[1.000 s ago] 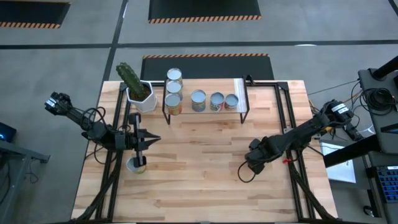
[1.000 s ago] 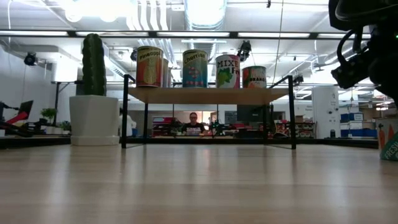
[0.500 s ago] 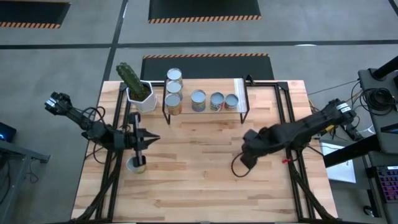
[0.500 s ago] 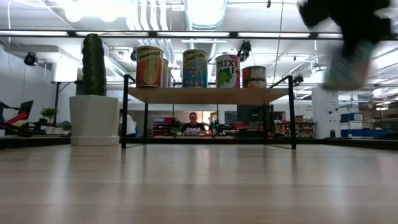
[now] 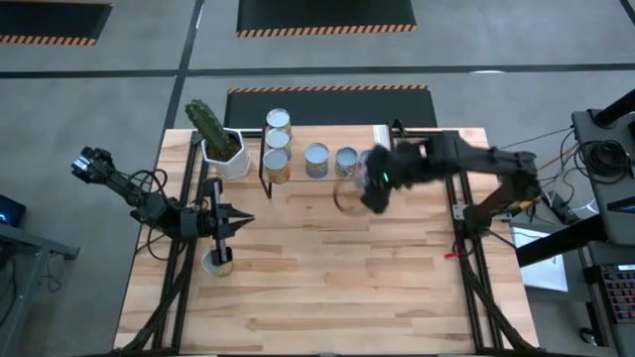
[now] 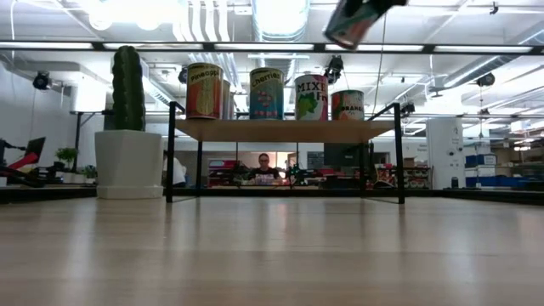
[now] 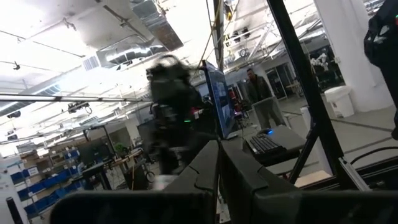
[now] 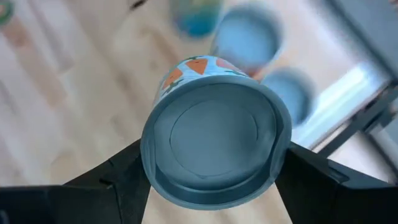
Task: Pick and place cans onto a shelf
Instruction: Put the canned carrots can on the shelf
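Observation:
My right gripper [image 5: 369,190] holds a can [image 8: 214,146] high above the table, just in front of the shelf [image 5: 382,139]; the low view shows this can [image 6: 353,21] tilted, above the shelf's top board [image 6: 285,129]. Several cans [image 5: 317,159] stand upright on that board. One more can [image 5: 216,262] stands on the table at the left, beside my left gripper [image 5: 246,222], which hovers shut with nothing in it [image 7: 219,168]. My right gripper pinches the can's side wall [image 8: 148,168] between its two fingers [image 8: 118,183], one on each side. The fingers slant down from the table's right. The can's round end faces the wrist camera. It is lifted clear and tilted.
A white pot with a green cactus [image 5: 223,149] stands at the shelf's left end. Black frame rails [image 5: 184,258] run along the table's left and right sides. Bare wooden tabletop [image 5: 327,278] spreads in front of the shelf. A person [image 6: 264,166] sits in the room behind.
My right gripper has risen steeply from low over the table's right middle and swung toward the far edge and left, up to the shelf, tipping and rolling on the way. The can has gone with it, from near the tabletop to high above the shelf's board.

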